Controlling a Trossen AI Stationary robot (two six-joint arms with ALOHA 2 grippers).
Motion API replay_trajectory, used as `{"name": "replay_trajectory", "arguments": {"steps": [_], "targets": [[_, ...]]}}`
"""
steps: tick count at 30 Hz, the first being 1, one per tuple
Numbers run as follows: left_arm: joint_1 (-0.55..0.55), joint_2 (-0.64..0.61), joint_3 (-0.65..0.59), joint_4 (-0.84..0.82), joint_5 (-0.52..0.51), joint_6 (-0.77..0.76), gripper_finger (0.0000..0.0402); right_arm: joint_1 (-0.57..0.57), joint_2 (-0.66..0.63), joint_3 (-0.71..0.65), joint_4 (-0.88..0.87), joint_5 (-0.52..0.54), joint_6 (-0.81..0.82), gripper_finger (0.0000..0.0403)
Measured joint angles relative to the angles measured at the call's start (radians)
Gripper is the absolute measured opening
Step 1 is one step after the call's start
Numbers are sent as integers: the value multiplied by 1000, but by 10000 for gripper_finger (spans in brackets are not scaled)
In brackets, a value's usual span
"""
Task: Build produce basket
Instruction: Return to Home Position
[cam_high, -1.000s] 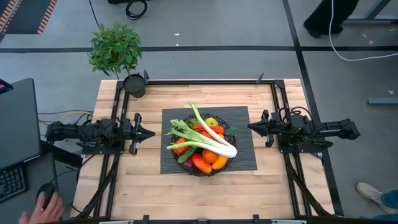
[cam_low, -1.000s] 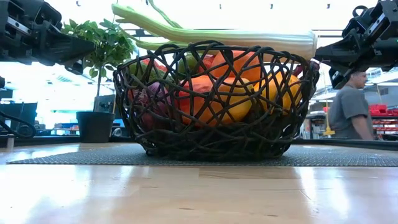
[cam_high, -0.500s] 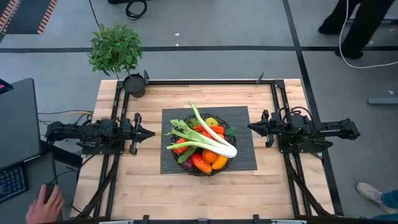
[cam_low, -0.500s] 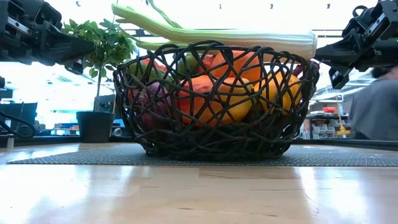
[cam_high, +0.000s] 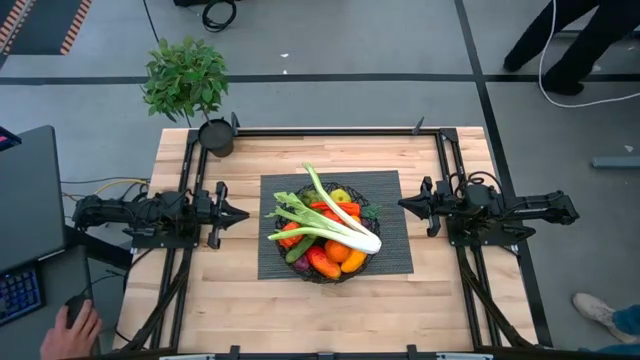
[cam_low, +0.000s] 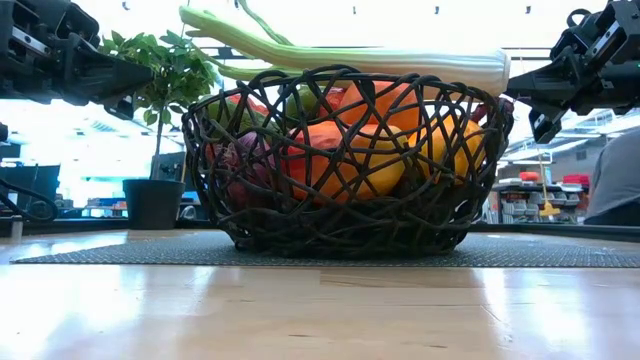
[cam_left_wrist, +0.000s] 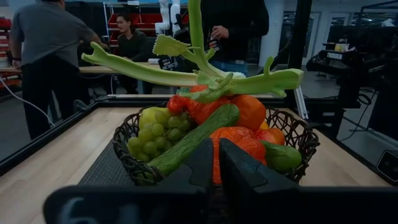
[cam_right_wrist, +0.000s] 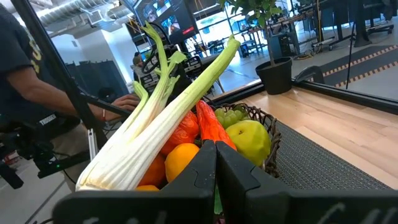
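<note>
Beside the basket (cam_low: 340, 238), left arm (cam_high: 150, 212) and right arm (cam_high: 490, 210) level, jaws together.

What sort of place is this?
Probably a robotics lab or workshop: a dark left robot arm and right robot arm flank a light wooden table, a black cable lies coiled on the grey floor.

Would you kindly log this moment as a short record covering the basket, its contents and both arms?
Basket: round black wire basket, standing on dark woven mat
Contents: assorted toy produce; long white-green celery stalk lying across the top
Left gripper: beside the basket, apart from it, jaws shut
Right gripper: opposite side, apart, jaws shut
</note>
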Motion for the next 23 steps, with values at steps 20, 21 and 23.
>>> {"name": "replay_trajectory", "arguments": {"steps": [20, 21, 23], "targets": [[1, 0, 0, 0, 0, 0, 31, 0, 0, 0, 0, 0, 0, 16], [1, 0, 0, 0, 0, 0, 29, 0, 0, 0, 0, 0, 0, 16], [1, 0, 0, 0, 0, 0, 26, 0, 0, 0, 0, 0, 0, 16]]}}
